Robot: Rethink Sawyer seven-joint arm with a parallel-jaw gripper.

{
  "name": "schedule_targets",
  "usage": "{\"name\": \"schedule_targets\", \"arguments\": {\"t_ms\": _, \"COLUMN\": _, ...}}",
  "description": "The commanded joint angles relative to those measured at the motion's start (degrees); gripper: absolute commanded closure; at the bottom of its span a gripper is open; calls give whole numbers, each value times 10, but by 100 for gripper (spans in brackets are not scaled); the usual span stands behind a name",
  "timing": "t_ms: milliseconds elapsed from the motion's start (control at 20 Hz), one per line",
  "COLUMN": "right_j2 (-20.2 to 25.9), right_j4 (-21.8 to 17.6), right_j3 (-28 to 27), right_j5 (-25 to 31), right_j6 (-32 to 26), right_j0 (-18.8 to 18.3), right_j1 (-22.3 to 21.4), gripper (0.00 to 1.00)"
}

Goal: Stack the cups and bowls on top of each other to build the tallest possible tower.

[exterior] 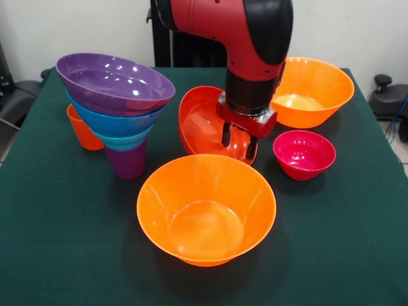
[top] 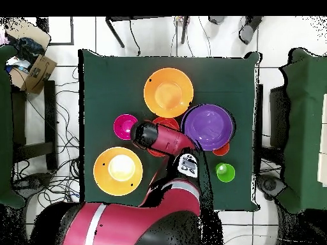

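Observation:
The tower stands at the left of the front view: a purple tumbler [exterior: 127,162] with a teal bowl [exterior: 125,141], a blue bowl [exterior: 118,122] and a large purple bowl [exterior: 115,83] nested above it. From above only the purple bowl [top: 207,126] of it shows. My gripper [exterior: 239,143] is open at the near rim of the red-orange bowl [exterior: 203,121], which tilts steeply with its opening toward the camera. A large orange bowl [exterior: 206,207] sits in front of it. The orange cup [exterior: 83,131] stands behind the tower. The green cup [top: 224,172] shows only from above.
A second large orange bowl [exterior: 312,89] sits at the back right and a small magenta bowl [exterior: 304,153] sits right of my gripper. All stand on the green cloth table [exterior: 51,242]. My arm [top: 163,137] hides the gripper from above.

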Motion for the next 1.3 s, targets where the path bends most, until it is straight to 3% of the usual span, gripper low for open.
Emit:
{"name": "schedule_targets", "arguments": {"t_ms": 50, "right_j2": 54, "right_j4": 24, "right_j3": 28, "right_j5": 28, "right_j6": 103, "right_j0": 8, "right_j1": 14, "gripper": 0}}
{"name": "schedule_targets", "arguments": {"t_ms": 800, "right_j2": 68, "right_j4": 23, "right_j3": 36, "right_j5": 41, "right_j6": 85, "right_j0": -5, "right_j1": -2, "gripper": 0}}
{"name": "schedule_targets", "arguments": {"t_ms": 1300, "right_j2": 108, "right_j4": 23, "right_j3": 85, "right_j5": 39, "right_j6": 69, "right_j0": -22, "right_j1": -32, "gripper": 0}}
